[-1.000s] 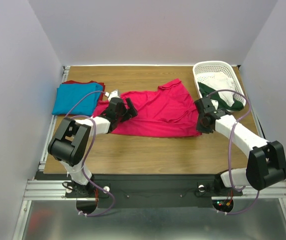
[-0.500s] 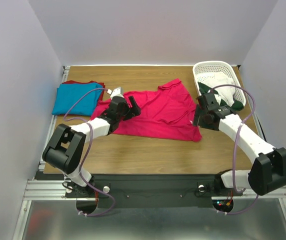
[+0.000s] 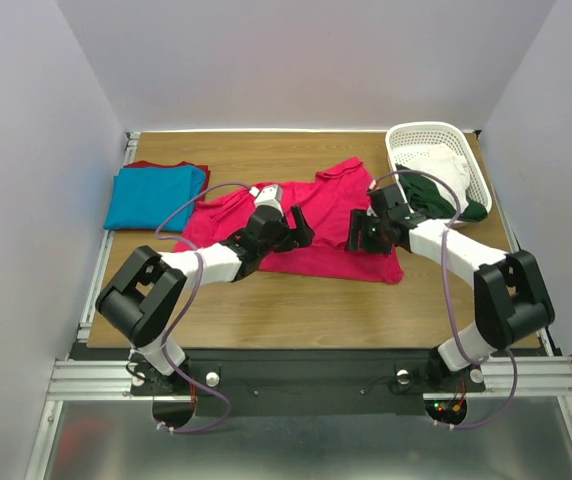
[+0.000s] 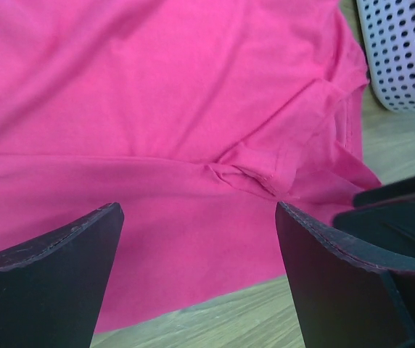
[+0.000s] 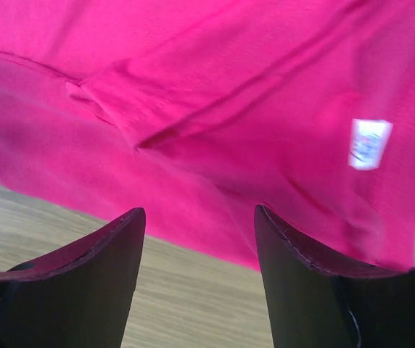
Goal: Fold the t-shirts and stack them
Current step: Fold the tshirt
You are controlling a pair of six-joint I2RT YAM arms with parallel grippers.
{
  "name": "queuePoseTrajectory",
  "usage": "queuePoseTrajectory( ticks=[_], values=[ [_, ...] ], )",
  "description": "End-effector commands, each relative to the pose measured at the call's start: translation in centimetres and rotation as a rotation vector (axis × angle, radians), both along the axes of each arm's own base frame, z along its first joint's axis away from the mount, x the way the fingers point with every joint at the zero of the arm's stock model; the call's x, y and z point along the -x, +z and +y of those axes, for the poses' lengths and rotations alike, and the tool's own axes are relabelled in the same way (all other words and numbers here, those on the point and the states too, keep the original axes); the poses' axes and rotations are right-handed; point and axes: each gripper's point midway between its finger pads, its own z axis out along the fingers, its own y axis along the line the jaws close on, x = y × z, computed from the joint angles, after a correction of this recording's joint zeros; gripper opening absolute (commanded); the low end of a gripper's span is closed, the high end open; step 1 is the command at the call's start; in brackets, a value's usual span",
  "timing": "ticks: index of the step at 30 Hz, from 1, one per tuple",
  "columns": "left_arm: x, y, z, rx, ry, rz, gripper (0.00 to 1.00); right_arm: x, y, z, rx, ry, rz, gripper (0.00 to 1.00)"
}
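Note:
The crimson-pink t-shirt point(image 3: 331, 205) lies spread and wrinkled on the middle of the wooden table. My left gripper point(image 3: 299, 228) is open just above its near middle, holding nothing. My right gripper point(image 3: 358, 236) is open over its near right part, facing the left one. In the left wrist view point(image 4: 200, 283) the pink cloth point(image 4: 157, 109) fills the frame, with a bunched sleeve seam. In the right wrist view point(image 5: 200, 275) the shirt's near hem and a white label point(image 5: 369, 143) show. The turquoise-blue t-shirt point(image 3: 151, 196) lies folded at the far left on the dark red one point(image 3: 173, 165).
A white lattice basket point(image 3: 412, 133) stands at the back right holding white and dark green clothes point(image 3: 444, 192); it also shows in the left wrist view point(image 4: 403, 51). Bare wood point(image 3: 306, 310) lies between the shirt and the near edge. Walls close in on both sides.
Both grippers have moved inward over the pink shirt, the left one to the right and the right one to the left. They now face each other closely. The shirt's left part has shifted a little.

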Motion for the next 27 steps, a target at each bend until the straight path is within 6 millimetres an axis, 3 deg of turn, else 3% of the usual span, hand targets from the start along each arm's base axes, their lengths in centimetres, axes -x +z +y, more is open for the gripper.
queuePoseTrajectory(
  ticks=[1,6,16,20,27],
  values=[
    [0.3,-0.3,-1.5,0.03,-0.016,-0.015,0.99,-3.0,2.2,3.4,-0.096,0.078,-0.106,0.66],
    [1.0,-1.8,-1.9,0.029,-0.027,0.013,0.99,-3.7,0.5,4.8,-0.091,0.097,-0.089,0.63],
    [2.1,-3.6,-2.0,0.029,-0.036,0.051,0.99,-4.8,-0.6,6.6,-0.084,0.123,-0.091,0.59],
    [2.4,-4.0,-2.1,0.032,-0.039,0.061,0.99,-5.2,-1.4,7.0,-0.085,0.125,-0.079,0.53],
    [2.9,-4.5,-1.8,0.028,-0.041,0.071,0.99,-6.8,-0.8,7.1,-0.063,0.091,-0.131,0.46]
  ],
)
